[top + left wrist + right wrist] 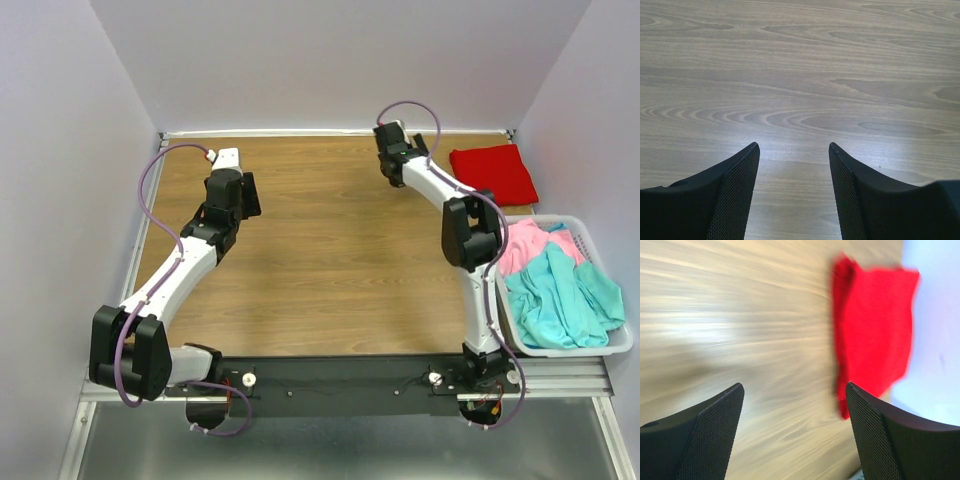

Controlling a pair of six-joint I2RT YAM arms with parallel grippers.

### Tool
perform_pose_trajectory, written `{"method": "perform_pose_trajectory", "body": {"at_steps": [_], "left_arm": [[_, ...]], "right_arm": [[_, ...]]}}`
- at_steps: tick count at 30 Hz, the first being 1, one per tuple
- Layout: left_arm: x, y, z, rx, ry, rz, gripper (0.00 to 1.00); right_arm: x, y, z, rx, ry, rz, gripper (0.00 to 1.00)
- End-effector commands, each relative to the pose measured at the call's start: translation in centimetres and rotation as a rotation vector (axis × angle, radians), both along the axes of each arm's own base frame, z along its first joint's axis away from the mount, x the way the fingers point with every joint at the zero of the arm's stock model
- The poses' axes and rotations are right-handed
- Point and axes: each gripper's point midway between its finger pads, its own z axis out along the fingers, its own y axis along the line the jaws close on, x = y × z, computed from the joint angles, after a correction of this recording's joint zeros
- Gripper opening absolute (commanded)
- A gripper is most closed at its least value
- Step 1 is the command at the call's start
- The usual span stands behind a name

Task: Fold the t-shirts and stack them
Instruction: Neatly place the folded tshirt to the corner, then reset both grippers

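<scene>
The bright red folded cloth t-shirt [493, 172] lies flat in the far right corner of the wood-grain table [330, 260], at 2 o'clock in the top view. Its long axis runs roughly 9 to 3 o'clock. A pink cloth t-shirt [530, 245] and a teal cloth t-shirt [565, 295] lie crumpled together in the white plastic laundry basket [615, 345], at 3 o'clock.

The right gripper [390, 158] is near the red shirt, which lies at its 3 o'clock. Its jaws stand wide apart and empty. In the blurred right wrist view the shirt [875, 325] sits at 1 o'clock of the gripper [792, 387].

The left gripper [794, 145] hangs over bare wood at 10 o'clock with its jaws apart, holding nothing.

Judgement: the basket shirts come next, and the right arm is nearer to them.

No brand, label or writing is legible.
</scene>
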Motion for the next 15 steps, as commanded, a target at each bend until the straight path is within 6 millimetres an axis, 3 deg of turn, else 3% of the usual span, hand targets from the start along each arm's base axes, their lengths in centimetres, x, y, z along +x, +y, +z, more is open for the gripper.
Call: {"method": "perform_pose_trajectory", "body": {"at_steps": [1, 2, 3, 4, 5, 6, 7, 9, 10, 11, 12, 13, 15], "left_arm": [[-0.2, 0.2, 1.9, -0.009, -0.039, 0.000, 0.67], [-0.3, 0.2, 2.0, -0.008, -0.044, 0.002, 0.68], [-0.4, 0.3, 2.3, -0.012, -0.053, 0.002, 0.68], [-0.5, 0.4, 3.0, -0.017, -0.075, 0.005, 0.69], [-0.7, 0.4, 3.2, -0.017, -0.083, 0.005, 0.69], [-1.0, 0.5, 3.9, -0.024, -0.106, 0.005, 0.69], [-1.1, 0.5, 4.2, -0.030, -0.123, 0.005, 0.69], [-1.5, 0.7, 5.4, -0.040, -0.160, 0.007, 0.69], [-1.8, 0.8, 5.6, -0.042, -0.170, 0.008, 0.69], [-2.1, 1.0, 5.7, -0.046, -0.181, 0.015, 0.69], [-2.8, 1.3, 6.8, -0.058, -0.217, 0.021, 0.69], [-3.2, 1.4, 7.3, -0.065, -0.234, 0.026, 0.69], [-4.2, 1.6, 8.2, -0.077, -0.263, 0.026, 0.69]], "right_arm": [[-0.5, 6.8, 7.0, 0.244, -0.129, 0.107, 0.89], [-1.0, 7.7, 7.9, 0.286, -0.146, 0.115, 0.89], [-1.6, 8.0, 10.8, 0.345, -0.196, 0.119, 0.89], [-2.5, 8.8, 10.8, 0.432, -0.196, 0.112, 0.89], [-3.3, 9.0, 12.1, 0.475, -0.217, 0.113, 0.89], [-4.4, 9.0, 15.0, 0.530, -0.264, 0.128, 0.89], [-5.6, 8.8, 15.3, 0.561, -0.269, 0.111, 0.90], [-7.2, 8.3, 16.8, 0.596, -0.299, 0.104, 0.92], [-8.9, 7.7, 20.0, 0.631, -0.363, 0.109, 0.93], [-10.2, 7.1, 19.5, 0.643, -0.361, 0.082, 0.95], [-11.3, 6.4, 20.3, 0.655, -0.385, 0.074, 0.95], [-13.2, 5.4, 23.0, 0.682, -0.459, 0.061, 0.97], [-15.7, 3.9, 23.0, 0.679, -0.478, 0.043, 0.99]]}}
